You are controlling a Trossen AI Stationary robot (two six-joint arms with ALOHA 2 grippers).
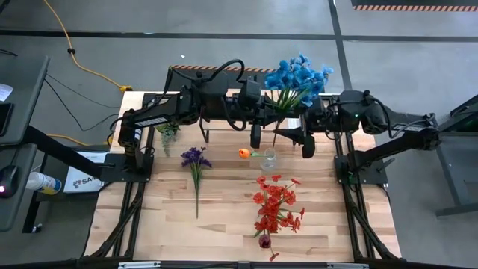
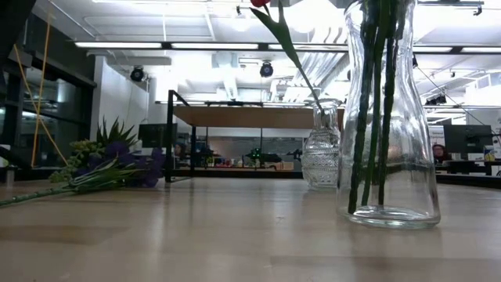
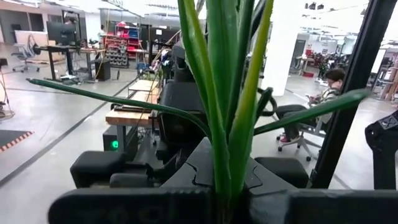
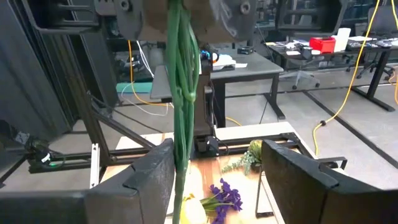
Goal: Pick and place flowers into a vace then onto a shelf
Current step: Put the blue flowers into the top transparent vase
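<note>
My left gripper [image 1: 269,119] is shut on a bunch of blue flowers [image 1: 300,77] over the table's far middle. The bunch's green stems [image 4: 180,93] hang down between the open fingers of my right gripper [image 4: 217,180], close to one finger [image 4: 152,180]; whether they touch it I cannot tell. Below stands a small clear vase [image 1: 269,158] with an orange flower [image 1: 244,153] in it. Red flowers [image 1: 275,203] stand in a bigger glass vase [image 2: 387,117] near the front. Purple flowers [image 1: 196,161] lie flat on the table. The shelf [image 2: 258,117] stands at the far edge. My left gripper pinches the blue bunch's green stems [image 3: 225,180] between its two fingers, well below the blooms. The fingers come level from the table's left and lie across the stems. The bunch stands about upright, blooms up, lifted clear of the table, with its lower stem ends [image 1: 276,138] hanging free.
A small green spiky plant [image 1: 167,133] lies at the far left by the shelf's black legs [image 1: 205,134]. The two vases stand close together in line toward the near edge. Bare tabletop [image 1: 179,224] lies at the near left. A seated person [image 3: 329,87] shows beyond the table.
</note>
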